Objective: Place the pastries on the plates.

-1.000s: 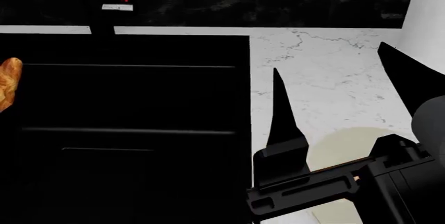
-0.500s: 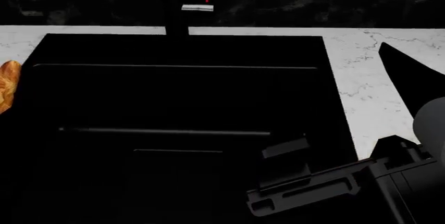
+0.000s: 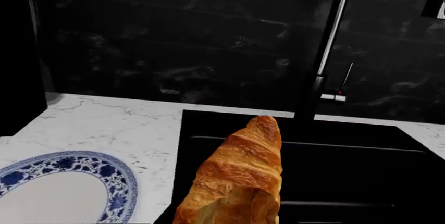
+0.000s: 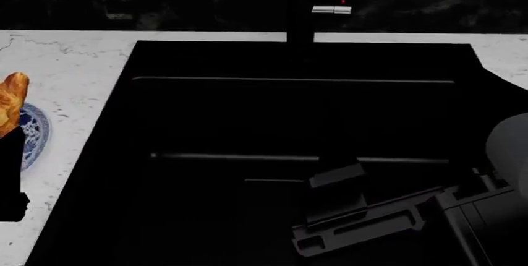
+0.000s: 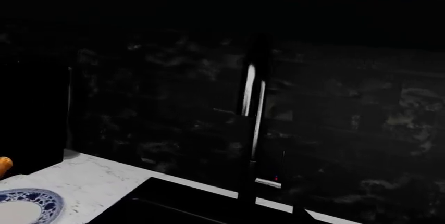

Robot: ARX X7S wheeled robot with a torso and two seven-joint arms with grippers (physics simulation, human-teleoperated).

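A golden-brown croissant [image 3: 236, 182] sticks up out of my left gripper [image 4: 8, 148], which is shut on its lower end. In the head view the croissant [image 4: 10, 102] hangs at the far left, just above the blue floral-rimmed plate [image 4: 33, 136] on the marble counter. The same plate [image 3: 62, 187] lies beside the croissant in the left wrist view and shows small in the right wrist view [image 5: 24, 208]. My right gripper [image 4: 392, 86] hovers over the black sink with its fingers spread open and nothing between them; they are hard to make out against the dark basin.
A black sink [image 4: 297, 62] fills the middle of the counter. A dark faucet [image 4: 301, 6] stands at its back edge, in front of a black backsplash. White marble counter [image 4: 74, 62] lies to the left of the sink.
The head view has swung left: the sink slid rightward in the picture, the blue-rimmed plate came into view at the left, and the pale plate under the right gripper left the view.
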